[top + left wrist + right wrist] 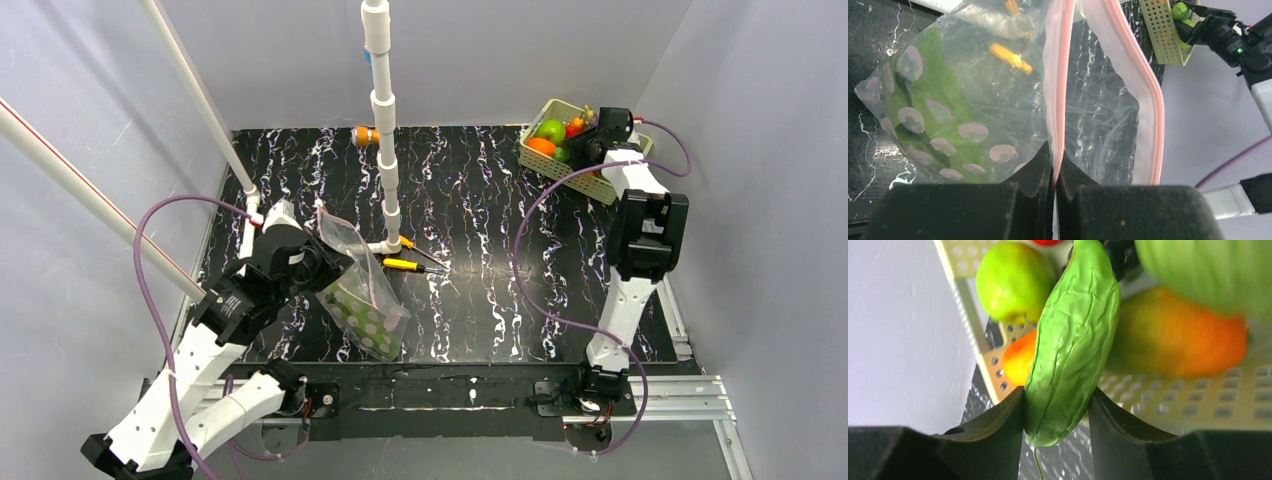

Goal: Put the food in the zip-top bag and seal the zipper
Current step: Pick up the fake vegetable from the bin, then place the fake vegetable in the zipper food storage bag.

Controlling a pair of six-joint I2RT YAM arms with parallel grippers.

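Nearest the arm bases, the left gripper point(1054, 172) is pressed together on the zipper point(1058, 75), pinching one pink lip of the zip-top bag point(365, 305) between its dark fingers. The other lip bows away to the right, so the mouth gapes open. The bag stands on the black marbled table point(480, 290), left of centre, with a green dotted pattern printed on the plastic.

Just beyond the bag, a yellow-handled screwdriver point(410, 266) lies on the table near the foot of a white pipe post point(385, 130).

Farther off, at the far right corner, the pale green basket point(590, 182) sits tilted against the wall. The right gripper point(1057, 410) hangs over it, its jaws closed partway around a long green vegetable point(1073, 340) with wrinkled skin, gripping its lower end. Behind that vegetable, in the basket, lie a round green fruit point(1013, 280) and an orange fruit point(1178, 335).

At the far edge of the table, beside the post, rests a small orange piece point(366, 136).
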